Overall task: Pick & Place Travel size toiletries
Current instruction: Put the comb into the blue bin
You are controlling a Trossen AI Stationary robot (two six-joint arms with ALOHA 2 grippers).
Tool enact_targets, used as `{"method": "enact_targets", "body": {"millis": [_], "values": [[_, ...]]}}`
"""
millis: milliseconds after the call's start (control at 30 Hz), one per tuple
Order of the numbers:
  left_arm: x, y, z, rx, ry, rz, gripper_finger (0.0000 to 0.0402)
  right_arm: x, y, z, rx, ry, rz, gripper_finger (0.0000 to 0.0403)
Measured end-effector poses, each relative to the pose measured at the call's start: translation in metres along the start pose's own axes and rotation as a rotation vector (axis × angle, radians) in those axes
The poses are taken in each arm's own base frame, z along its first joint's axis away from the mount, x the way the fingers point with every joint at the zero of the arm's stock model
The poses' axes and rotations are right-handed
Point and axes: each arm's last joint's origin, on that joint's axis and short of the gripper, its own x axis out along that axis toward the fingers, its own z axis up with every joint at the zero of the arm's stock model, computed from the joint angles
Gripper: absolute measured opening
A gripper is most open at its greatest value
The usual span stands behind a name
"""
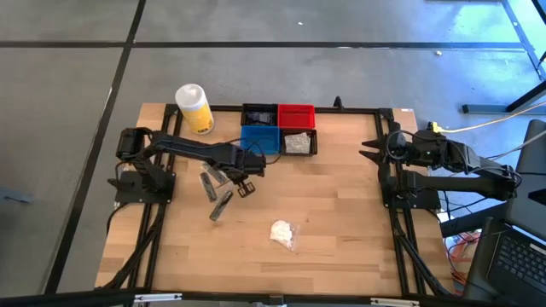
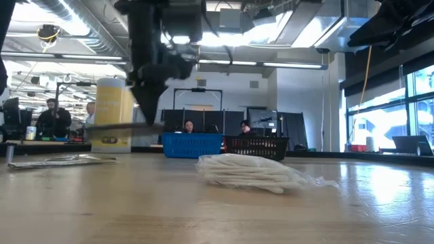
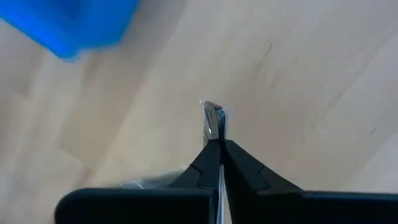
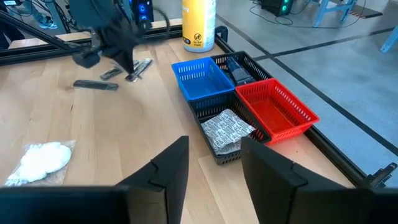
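My left gripper hangs over the table's middle-left, just near of the blue bin, and is shut on a thin clear packet. In the low view that packet sticks out level from the gripper, clear of the table. Thin grey packets lie flat on the table to the left of my left gripper. The white wad in clear wrap lies flat nearer the near edge. My right gripper waits open at the right edge. My left gripper pinches the clear packet between its two fingers. It comes from above, pointing down. The packet's crinkly end pokes out past the fingertips, seen edge-on. The packet is lifted clear of the table and lies about level.
Square bins stand at the far edge: blue, red, a black one holding dark items and a black one holding patterned packets. A yellow container stands at the far left. Bare wood lies between the wad and the right arm.
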Motion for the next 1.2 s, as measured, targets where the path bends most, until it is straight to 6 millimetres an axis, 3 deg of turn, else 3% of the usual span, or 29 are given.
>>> {"method": "enact_targets", "body": {"millis": [233,533,867,1200], "values": [[-0.029,0.007,0.029,0.104,-0.152,0.004,0.0004,0.0,0.0,0.0,0.0,0.0,0.0,0.0163],[-0.056,0.032,0.075,0.312,-0.42,0.053,0.0004,0.0,0.0,0.0,0.0,0.0,0.0,0.0177],[-0.063,0.058,0.103,0.414,-0.597,0.13,0.0004,0.0,0.0,0.0,0.0,0.0,0.0,0.018],[-0.058,0.071,0.11,0.418,-0.603,0.165,0.0004,0.0,0.0,0.0,0.0,0.0,0.001,0.016]]}}
